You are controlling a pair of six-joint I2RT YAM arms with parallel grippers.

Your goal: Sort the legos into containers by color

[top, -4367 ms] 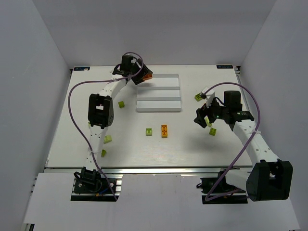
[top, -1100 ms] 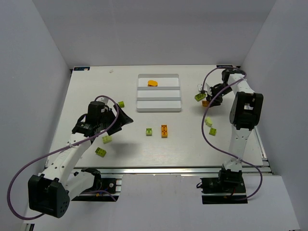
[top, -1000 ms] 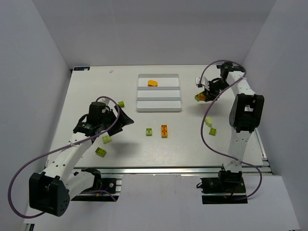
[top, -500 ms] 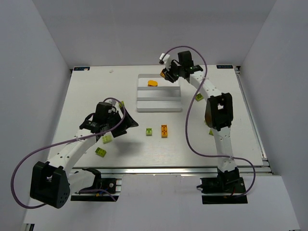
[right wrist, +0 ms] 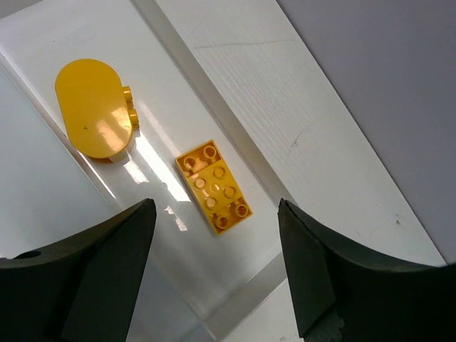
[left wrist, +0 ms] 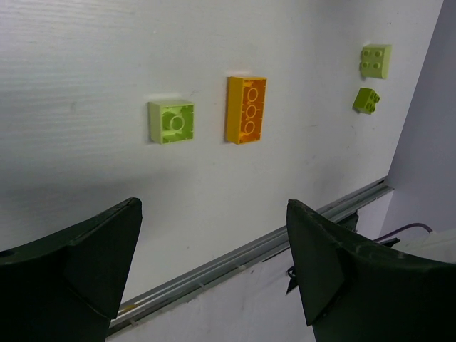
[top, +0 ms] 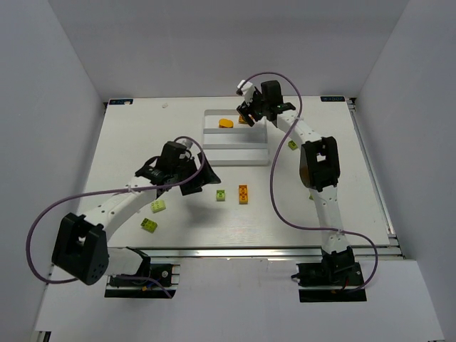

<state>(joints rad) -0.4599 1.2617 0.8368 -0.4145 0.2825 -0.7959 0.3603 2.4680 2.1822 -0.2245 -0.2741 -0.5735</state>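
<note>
The white tray [top: 235,155] stands at the table's far middle. My right gripper [top: 250,114] hangs open over its far compartment [right wrist: 164,235]. Below the fingers an orange brick [right wrist: 215,187] lies loose on the compartment floor, beside a rounded orange piece [right wrist: 96,117] [top: 226,122]. My left gripper [top: 205,178] [left wrist: 214,206] is open and empty above the table. Ahead of it lie a lime brick [left wrist: 172,121] [top: 221,194] and an orange brick [left wrist: 246,109] [top: 243,193].
Two lime bricks [top: 158,206] [top: 149,224] lie near the left arm. Another lime brick [top: 292,144] sits right of the tray, and two more [left wrist: 375,60] [left wrist: 365,100] lie further right. The table's front rail [left wrist: 285,235] runs below the left fingers.
The right arm swung from the table's right side to the tray's far compartment and opened, leaving the orange brick there. The left arm moved right toward the middle bricks.
</note>
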